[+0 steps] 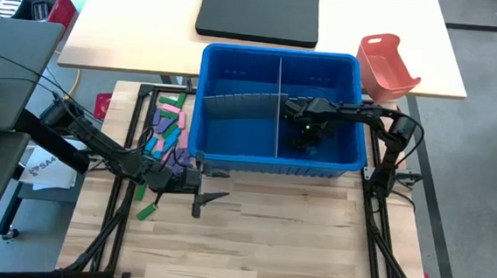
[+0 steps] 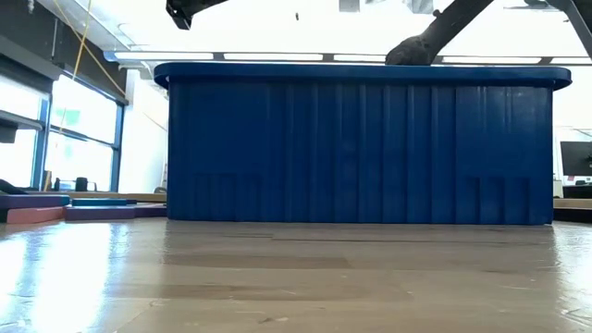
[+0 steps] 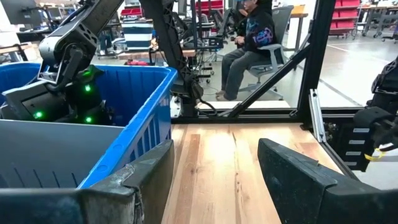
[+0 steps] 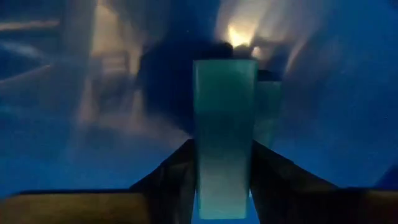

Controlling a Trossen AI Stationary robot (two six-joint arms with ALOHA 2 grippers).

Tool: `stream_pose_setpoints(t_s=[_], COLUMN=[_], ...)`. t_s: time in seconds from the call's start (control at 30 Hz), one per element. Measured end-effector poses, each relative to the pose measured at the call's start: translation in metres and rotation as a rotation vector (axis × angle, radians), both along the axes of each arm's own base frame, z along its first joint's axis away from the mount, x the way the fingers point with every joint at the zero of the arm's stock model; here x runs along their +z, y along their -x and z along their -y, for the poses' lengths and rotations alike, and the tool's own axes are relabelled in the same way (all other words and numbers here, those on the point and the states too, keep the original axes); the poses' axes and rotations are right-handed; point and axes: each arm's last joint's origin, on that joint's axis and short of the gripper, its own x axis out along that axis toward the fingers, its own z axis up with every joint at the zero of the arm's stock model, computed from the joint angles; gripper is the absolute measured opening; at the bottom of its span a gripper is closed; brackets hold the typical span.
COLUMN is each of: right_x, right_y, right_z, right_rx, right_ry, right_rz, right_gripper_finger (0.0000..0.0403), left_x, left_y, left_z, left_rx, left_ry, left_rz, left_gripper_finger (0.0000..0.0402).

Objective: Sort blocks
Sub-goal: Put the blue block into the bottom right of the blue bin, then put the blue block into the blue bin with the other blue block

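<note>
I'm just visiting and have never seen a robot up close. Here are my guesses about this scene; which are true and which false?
1. The right pincer is down inside the blue bin. True.
2. A light blue block sits between the right pincer's fingers. True.
3. The loose blocks lie in a pile to the right of the bin. False: they lie on the table left of it.
4. The left pincer holds a pink block. False: its fingers stand open with nothing between them.
5. The bin has a divider down its middle. True.
</note>
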Motion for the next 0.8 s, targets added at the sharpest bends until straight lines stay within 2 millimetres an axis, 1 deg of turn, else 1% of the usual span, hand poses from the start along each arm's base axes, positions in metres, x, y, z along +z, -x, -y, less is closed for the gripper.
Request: stream_pose_setpoints(t_s=[0.17,0.27,0.33,0.47,0.57,0.67,0.8], right_x=[0.002,0.010,0.023,0.059,0.089,0.120,0.158], right_y=[-0.002,-0.001,-0.001,-0.002,0.002,0.011,0.028], right_z=[0.001,0.000,-0.002,-0.011,-0.023,-0.040,-0.072], right_rx=[0.033,0.028,0.035,0.064,0.088,0.099,0.126], right_ry=[-0.012,-0.027,-0.016,0.045,0.105,0.184,0.317], right_rz=[0.007,-0.018,-0.002,0.082,0.149,0.223,0.334], right_gripper_finger=[0.0231,0.0267,0.0275,0.0277,0.0278,0.0278,0.0279], left_x=[0.000,0.000,0.000,0.000,0.000,0.000,0.000], left_y=[0.000,0.000,0.000,0.000,0.000,0.000,0.000], left_z=[0.000,0.000,0.000,0.000,0.000,0.000,0.000], left_rx=[0.000,0.000,0.000,0.000,0.000,0.001,0.000], left_ry=[0.000,0.000,0.000,0.000,0.000,0.000,0.000], left_rz=[0.000,0.000,0.000,0.000,0.000,0.000,0.000], left_gripper_finger=[0.0227,0.0227,0.0227,0.0227,0.0227,0.0227,0.0227])
